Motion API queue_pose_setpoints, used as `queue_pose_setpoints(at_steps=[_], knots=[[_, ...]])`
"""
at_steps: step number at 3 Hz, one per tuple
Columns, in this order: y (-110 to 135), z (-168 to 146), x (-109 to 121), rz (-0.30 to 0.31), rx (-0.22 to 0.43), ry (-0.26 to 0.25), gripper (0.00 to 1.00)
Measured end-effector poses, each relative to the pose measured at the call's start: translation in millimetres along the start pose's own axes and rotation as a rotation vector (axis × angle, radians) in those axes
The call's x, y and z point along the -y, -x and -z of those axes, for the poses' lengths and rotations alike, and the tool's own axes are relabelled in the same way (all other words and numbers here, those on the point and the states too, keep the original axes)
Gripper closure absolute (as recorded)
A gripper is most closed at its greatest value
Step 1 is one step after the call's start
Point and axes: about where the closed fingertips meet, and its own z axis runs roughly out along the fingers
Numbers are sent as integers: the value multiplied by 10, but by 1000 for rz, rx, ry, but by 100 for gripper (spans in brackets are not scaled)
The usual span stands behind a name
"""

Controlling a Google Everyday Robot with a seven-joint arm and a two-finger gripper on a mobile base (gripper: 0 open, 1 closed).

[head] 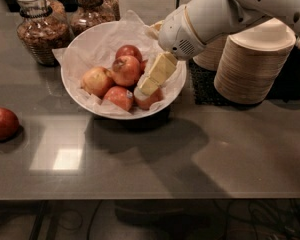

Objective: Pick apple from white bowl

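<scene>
The white bowl (69,90), lined with crumpled white paper, stands at the back middle of the grey table and holds several apples. My gripper (150,84) reaches down over the bowl's right side from the white arm at the upper right. It hovers above the red-orange apple (151,101) at the bowl's front right, which it largely hides. Next to it lie a red apple (126,70) in the middle, a paler yellow-pink apple (96,80) on the left, and another red apple (119,97) at the front.
A dark red lone apple (2,124) lies at the table's left edge. Two glass jars (42,26) stand behind the bowl on the left. Stacked beige disposable bowls (252,64) stand on a black mat (205,86) to the right, under the arm.
</scene>
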Motion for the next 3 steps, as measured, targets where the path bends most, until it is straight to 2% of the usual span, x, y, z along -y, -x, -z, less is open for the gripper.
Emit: queue_pose_setpoints(at_steps=[3], knots=[[161,-527,74,36,17,71,0]])
